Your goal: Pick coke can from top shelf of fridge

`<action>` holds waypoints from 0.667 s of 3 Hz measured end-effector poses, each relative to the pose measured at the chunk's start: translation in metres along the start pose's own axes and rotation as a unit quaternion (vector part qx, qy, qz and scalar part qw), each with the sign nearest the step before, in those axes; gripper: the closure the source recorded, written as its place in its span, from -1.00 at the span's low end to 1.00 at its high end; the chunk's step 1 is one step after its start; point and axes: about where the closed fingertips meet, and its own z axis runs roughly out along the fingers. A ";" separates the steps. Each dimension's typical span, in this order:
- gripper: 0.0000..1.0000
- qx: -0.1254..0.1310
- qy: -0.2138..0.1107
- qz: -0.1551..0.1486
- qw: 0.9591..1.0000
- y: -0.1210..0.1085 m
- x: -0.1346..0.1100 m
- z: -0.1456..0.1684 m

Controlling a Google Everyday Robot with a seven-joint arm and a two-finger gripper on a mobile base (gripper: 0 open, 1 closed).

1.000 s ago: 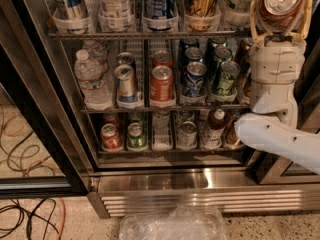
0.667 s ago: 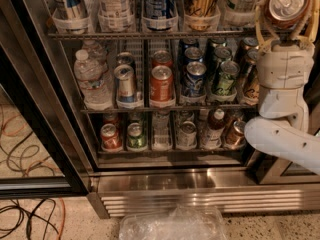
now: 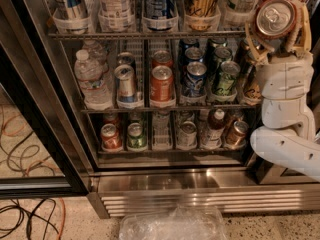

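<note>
My gripper (image 3: 276, 21) is at the upper right, in front of the fridge's (image 3: 165, 179) right side. Its tan fingers (image 3: 302, 26) are shut on the coke can (image 3: 275, 16), a large can seen lid-on, silver top with pull-tab and a red rim. The can is held clear of the racks, level with the top shelf (image 3: 145, 34), whose white plastic lane cups hold tall cans. More red shows behind the can at the top right corner. My white arm (image 3: 285, 109) runs down from the gripper to the right edge.
Lower racks hold small cans, among them an orange-red one (image 3: 161, 84), and a water bottle (image 3: 91, 79). The black door frame (image 3: 40, 134) stands open at the left. Cables (image 3: 30, 214) lie on the floor. A crumpled clear plastic bag (image 3: 175, 224) lies below the ribbed base.
My gripper, with the coke can in it, has shifted slightly downward. The arm moved with it.
</note>
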 end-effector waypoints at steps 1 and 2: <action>1.00 -0.024 -0.007 0.037 0.999 0.010 -0.011 -0.002; 1.00 -0.065 -0.016 0.111 0.992 0.021 -0.048 -0.015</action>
